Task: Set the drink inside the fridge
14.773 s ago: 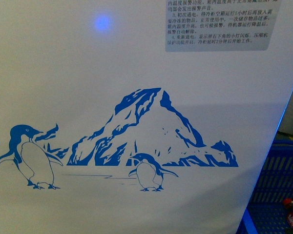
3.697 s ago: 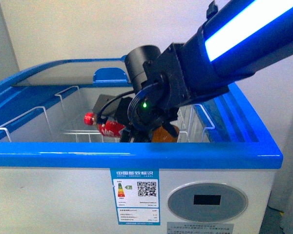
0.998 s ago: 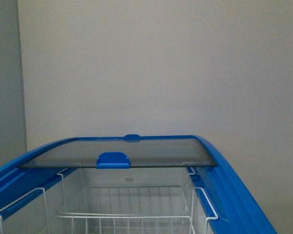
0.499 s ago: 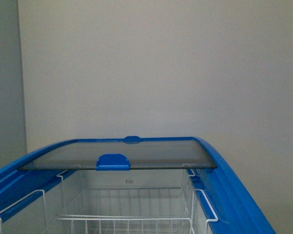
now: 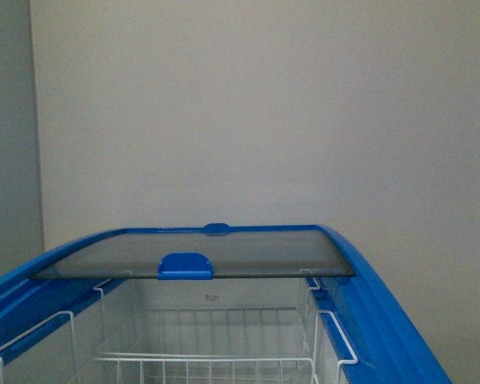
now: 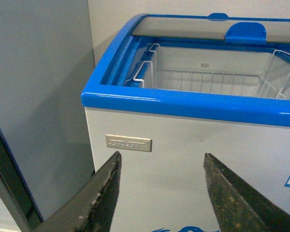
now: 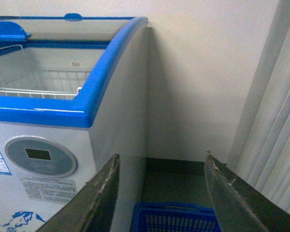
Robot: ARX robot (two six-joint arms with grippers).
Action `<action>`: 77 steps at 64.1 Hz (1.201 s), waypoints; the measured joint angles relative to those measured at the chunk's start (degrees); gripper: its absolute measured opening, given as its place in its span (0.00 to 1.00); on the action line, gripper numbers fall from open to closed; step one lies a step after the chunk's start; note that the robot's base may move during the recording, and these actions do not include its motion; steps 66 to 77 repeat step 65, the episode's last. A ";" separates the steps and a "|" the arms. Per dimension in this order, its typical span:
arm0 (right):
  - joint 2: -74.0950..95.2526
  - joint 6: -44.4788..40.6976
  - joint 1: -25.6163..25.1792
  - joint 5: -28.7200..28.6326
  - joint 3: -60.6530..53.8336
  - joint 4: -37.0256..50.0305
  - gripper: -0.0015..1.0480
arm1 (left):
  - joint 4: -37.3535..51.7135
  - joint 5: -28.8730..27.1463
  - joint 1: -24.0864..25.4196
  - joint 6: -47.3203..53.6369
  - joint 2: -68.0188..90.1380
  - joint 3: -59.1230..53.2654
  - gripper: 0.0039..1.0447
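Observation:
The fridge [image 5: 384, 320] is a white chest freezer with a blue rim, its glass lid [image 5: 192, 250] slid back and white wire baskets [image 5: 208, 352] showing inside. It also shows in the left wrist view [image 6: 183, 104] and in the right wrist view [image 7: 63, 116], where its oval display panel [image 7: 38, 155] is seen. The drink is not visible in any view. My left gripper [image 6: 162, 193] is open and empty in front of the fridge's white front. My right gripper [image 7: 159, 193] is open and empty beside the fridge's right corner. Neither arm shows in the front view.
A blue plastic crate [image 7: 176, 217] stands on the floor to the right of the fridge, below my right gripper. A wall stands behind the fridge. White vertical blinds [image 7: 275, 135] hang at the right. A grey panel [image 6: 38, 96] stands left of the fridge.
Over the last second the front view has hardly shifted. Earlier my right arm held the drink over the wire basket; now the arm and the drink are out of the front view.

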 joint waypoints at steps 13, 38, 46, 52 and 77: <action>0.00 0.00 0.00 0.00 0.00 0.00 0.85 | 0.00 0.02 0.00 0.02 0.00 0.00 0.86; 0.00 0.00 0.00 0.00 0.00 0.00 0.93 | 0.00 0.00 0.00 0.02 0.00 0.00 0.92; 0.00 0.02 0.00 0.00 0.00 0.00 0.93 | 0.00 0.00 0.00 0.02 0.00 0.00 0.92; 0.00 0.02 0.00 0.00 0.00 0.00 0.93 | 0.00 0.00 0.00 0.02 0.00 0.00 0.92; 0.00 0.02 0.00 0.00 0.00 0.00 0.93 | 0.00 0.00 0.00 0.04 0.00 0.00 0.92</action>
